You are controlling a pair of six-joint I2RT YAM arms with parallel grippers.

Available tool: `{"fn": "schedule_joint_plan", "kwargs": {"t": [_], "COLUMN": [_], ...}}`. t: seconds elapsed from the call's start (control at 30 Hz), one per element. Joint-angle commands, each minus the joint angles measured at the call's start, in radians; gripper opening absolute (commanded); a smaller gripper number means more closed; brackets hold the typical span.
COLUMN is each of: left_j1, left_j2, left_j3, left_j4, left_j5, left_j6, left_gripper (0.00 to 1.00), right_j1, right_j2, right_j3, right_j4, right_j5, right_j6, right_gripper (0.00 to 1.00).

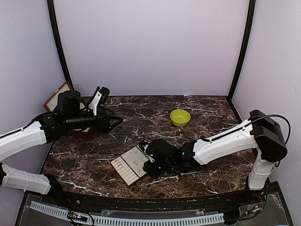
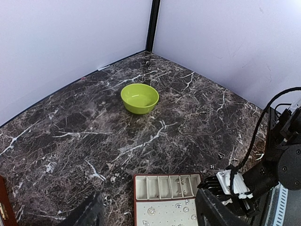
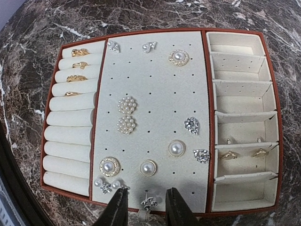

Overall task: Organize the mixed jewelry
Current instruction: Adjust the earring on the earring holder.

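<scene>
Dark marble tabletop [image 1: 211, 113], lilac walls: your mixed jewelry [image 3: 127, 115] lies mostly sorted in the cream velvet compartment tray [image 3: 155, 94]. Your right gripper [image 3: 149, 209] is narrowly parted, straddling a small silvery cross-shaped stud [image 3: 149, 203] at the tray's near edge without pinching it. Your left gripper [image 2: 149, 207] hangs wide and empty. You're likely placing the stud, so next close your right fingers on it.
</scene>
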Motion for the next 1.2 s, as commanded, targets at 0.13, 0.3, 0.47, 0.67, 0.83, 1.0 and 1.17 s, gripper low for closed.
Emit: {"fn": "schedule_joint_plan", "kwargs": {"t": [0.13, 0.3, 0.47, 0.67, 0.83, 1.0, 1.17], "left_j1": [0.003, 0.003, 0.003, 0.003, 0.003, 0.003, 0.003], "left_j2": [0.001, 0.003, 0.003, 0.004, 0.004, 0.003, 0.001], "left_j3": [0.029, 0.029, 0.029, 0.03, 0.03, 0.03, 0.03], "left_j4": [0.001, 0.001, 0.0, 0.001, 0.0, 0.0, 0.001], "left_j5": [0.012, 0.015, 0.016, 0.022, 0.025, 0.026, 0.03], "left_j6": [0.009, 0.01, 0.01, 0.006, 0.004, 0.003, 0.003], "left_gripper": [0.69, 0.69, 0.69, 0.69, 0.69, 0.69, 0.69], "right_j1": [0.0, 0.0, 0.001, 0.001, 0.002, 0.005, 0.007], "right_j2": [0.031, 0.033, 0.043, 0.048, 0.059, 0.061, 0.07], "right_j3": [0.034, 0.038, 0.052, 0.065, 0.081, 0.087, 0.103], "right_j4": [-0.006, -0.009, -0.019, -0.032, -0.053, -0.062, -0.073], "right_j5": [0.012, 0.013, 0.013, 0.013, 0.015, 0.02, 0.019], "right_j6": [-0.008, -0.014, -0.022, -0.032, -0.04, -0.04, -0.041], "right_gripper": [0.25, 0.21, 0.16, 0.13, 0.11, 0.11, 0.07]}}
